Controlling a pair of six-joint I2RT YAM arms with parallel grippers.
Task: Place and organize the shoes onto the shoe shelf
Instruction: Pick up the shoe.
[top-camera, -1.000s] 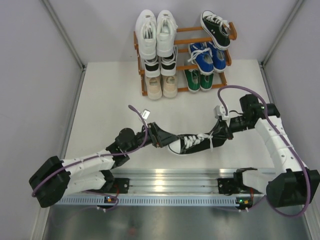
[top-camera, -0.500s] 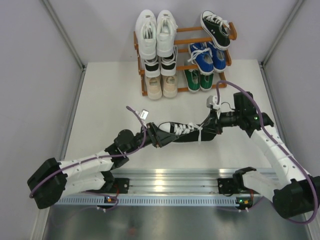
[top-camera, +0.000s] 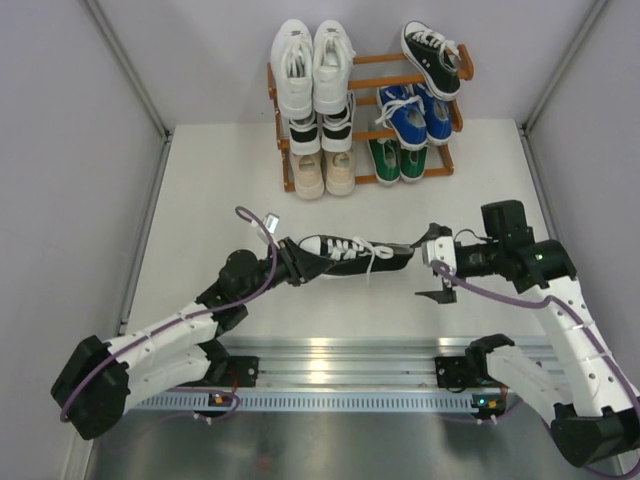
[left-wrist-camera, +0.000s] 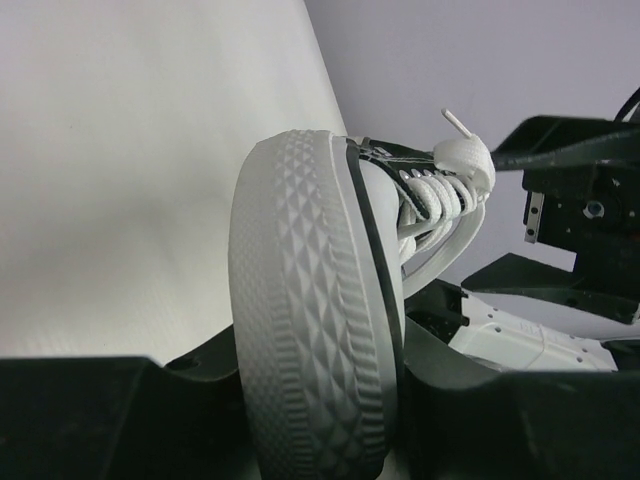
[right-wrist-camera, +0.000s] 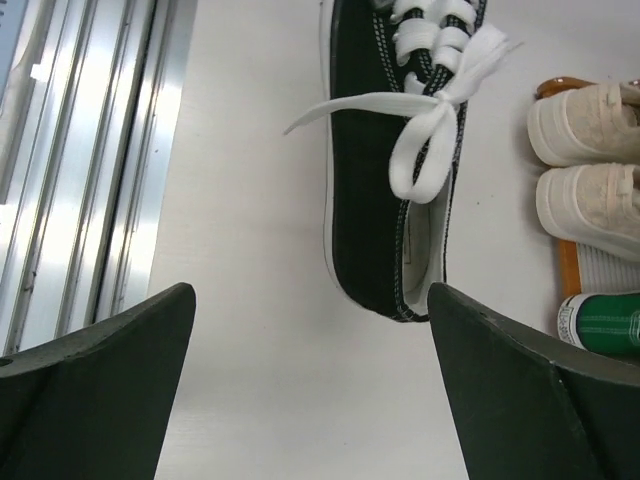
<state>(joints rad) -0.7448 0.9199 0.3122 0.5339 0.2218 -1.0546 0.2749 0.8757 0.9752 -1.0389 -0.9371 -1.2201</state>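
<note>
My left fingers (top-camera: 293, 263) are clamped on the toe end of the black shoe (top-camera: 352, 255), and in the left wrist view its ribbed white sole (left-wrist-camera: 310, 310) fills the gap between them. My right fingers (top-camera: 437, 294) stand wide apart, just off the heel and not touching it; the right wrist view shows the heel opening between the two pads with bare desk (right-wrist-camera: 260, 330) in front.

What matters is how the shoe lies. Its long axis runs across the desk from left to right, toe toward my left arm and heel toward my right. It does not rest on the desk but hangs well above it.

The shelf (top-camera: 370, 59) is well apart at the far edge, and the shoes there point toe or heel toward me. The single black shoe (top-camera: 432, 58) on the top tier has bare bars just beside it. I judge the left arm must turn the shoe about a quarter turn on the way there.
</note>
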